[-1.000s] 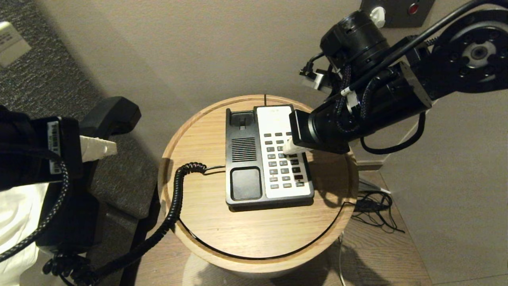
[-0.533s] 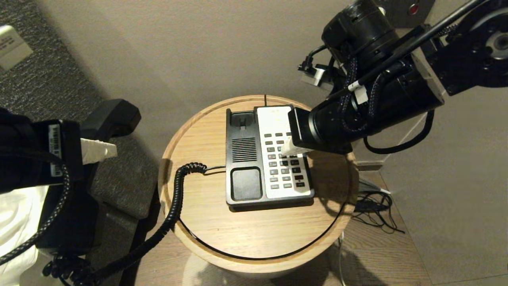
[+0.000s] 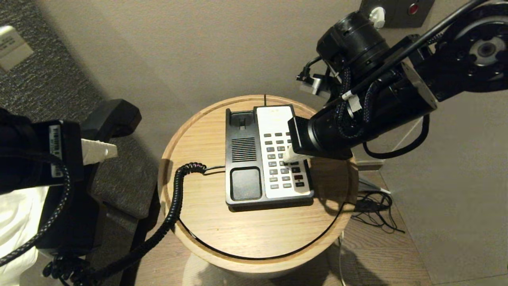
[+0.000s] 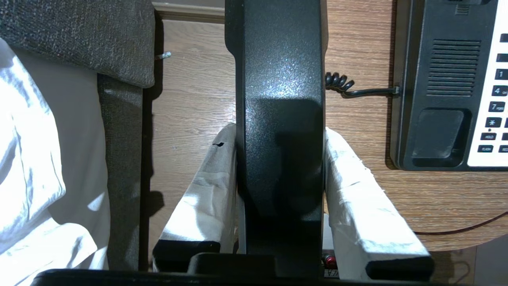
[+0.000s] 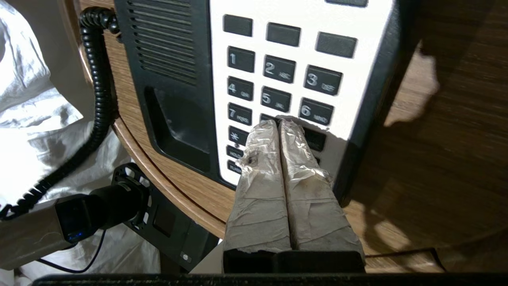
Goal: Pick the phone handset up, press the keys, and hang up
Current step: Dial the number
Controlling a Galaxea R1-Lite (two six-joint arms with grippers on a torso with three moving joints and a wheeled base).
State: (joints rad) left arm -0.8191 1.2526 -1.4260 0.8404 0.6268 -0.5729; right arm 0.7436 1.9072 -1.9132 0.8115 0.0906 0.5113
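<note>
Two grippers we list: left gripper (image 4: 279,159), fingers (image 4: 206,190) clamped on the phone handset (image 4: 278,99), held off the round table (image 3: 246,238) at its left; right gripper (image 5: 279,125), fingers pressed together, tips on the phone base (image 3: 242,159) keypad

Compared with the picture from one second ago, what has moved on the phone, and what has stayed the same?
The right gripper, its fingers shut together, has slid a little along the keypad toward the phone base's near edge, from the upper key rows to the row below 4, 5, 6. Nothing was taken or released. The left gripper still holds the phone handset off the round table; base and coiled cord have not moved.
</note>
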